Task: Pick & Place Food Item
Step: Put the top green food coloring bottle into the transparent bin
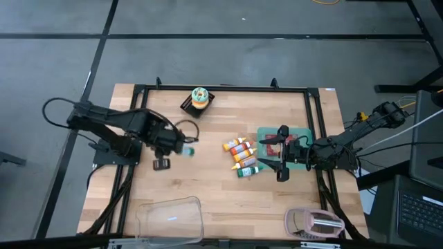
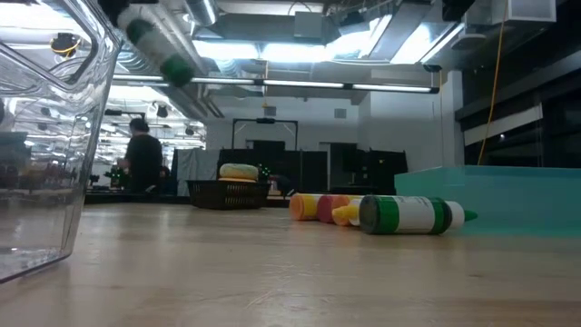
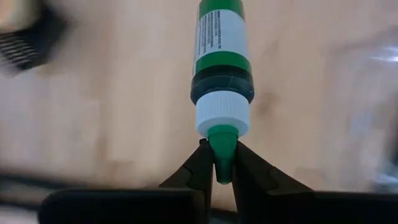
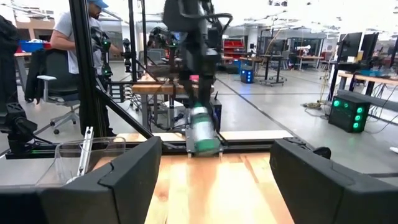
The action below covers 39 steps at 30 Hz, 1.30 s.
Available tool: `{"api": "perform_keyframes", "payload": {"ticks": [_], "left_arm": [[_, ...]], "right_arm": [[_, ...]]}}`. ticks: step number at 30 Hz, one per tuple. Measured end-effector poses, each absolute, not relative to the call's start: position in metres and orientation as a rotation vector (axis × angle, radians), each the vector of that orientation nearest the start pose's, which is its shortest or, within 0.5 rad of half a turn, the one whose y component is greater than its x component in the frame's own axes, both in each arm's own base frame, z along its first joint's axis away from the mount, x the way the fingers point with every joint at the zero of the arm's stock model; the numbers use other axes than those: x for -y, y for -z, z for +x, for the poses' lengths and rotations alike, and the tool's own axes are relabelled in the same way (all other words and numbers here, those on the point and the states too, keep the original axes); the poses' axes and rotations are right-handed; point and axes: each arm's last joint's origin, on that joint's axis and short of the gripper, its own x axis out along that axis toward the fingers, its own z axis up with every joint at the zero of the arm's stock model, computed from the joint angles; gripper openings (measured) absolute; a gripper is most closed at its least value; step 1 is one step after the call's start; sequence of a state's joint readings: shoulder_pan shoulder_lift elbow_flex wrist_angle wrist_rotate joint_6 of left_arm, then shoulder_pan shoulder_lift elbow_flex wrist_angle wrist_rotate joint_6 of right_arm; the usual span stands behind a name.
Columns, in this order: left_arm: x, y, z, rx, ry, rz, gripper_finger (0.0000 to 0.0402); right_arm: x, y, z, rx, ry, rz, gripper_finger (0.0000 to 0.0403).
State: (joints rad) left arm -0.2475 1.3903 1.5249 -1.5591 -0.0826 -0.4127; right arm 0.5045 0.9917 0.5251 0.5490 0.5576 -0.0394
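Green-nozzled bottle (image 3: 221,74), label print unreadable

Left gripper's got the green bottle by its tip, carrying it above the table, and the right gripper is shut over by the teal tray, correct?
Not quite. The right gripper is open, not shut: the right wrist view shows its fingers spread wide. The rest holds: the left gripper pinches the green bottle by its tip, and the right gripper sits by the teal tray.

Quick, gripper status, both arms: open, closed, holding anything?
Left gripper: closed on the nozzle tip of a green bottle, carried above the table.
Right gripper: open, holding nothing, over the teal tray.
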Motion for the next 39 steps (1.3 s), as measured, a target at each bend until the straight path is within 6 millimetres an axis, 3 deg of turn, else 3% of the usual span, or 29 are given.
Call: {"api": "perform_keyframes", "payload": {"ticks": [7, 12, 24, 31, 39], "left_arm": [[0.089, -0.35, 0.24, -1.504, -0.028, -0.11, 0.0032], [0.114, -0.338, 0.245, -1.586, 0.02, -0.138, 0.0032], [0.16, -0.336, 0.222, -1.783, 0.044, -0.433, 0.0032], [0.176, -0.336, 0.211, -1.854, -0.056, -0.545, 0.0031], [0.2, -0.317, 0.206, -2.031, -0.142, -0.615, 0.0031]], "right_arm": [[-0.092, -0.269, 0.198, 0.034, 0.055, 0.037, 0.0295], [-0.093, -0.272, 0.2, 0.074, 0.057, 0.004, 0.0295], [-0.091, -0.288, 0.199, 0.231, 0.002, -0.119, 0.0295], [-0.083, -0.289, 0.203, 0.249, -0.018, -0.139, 0.0295], [-0.077, -0.289, 0.206, 0.257, -0.047, -0.148, 0.0295]]}}
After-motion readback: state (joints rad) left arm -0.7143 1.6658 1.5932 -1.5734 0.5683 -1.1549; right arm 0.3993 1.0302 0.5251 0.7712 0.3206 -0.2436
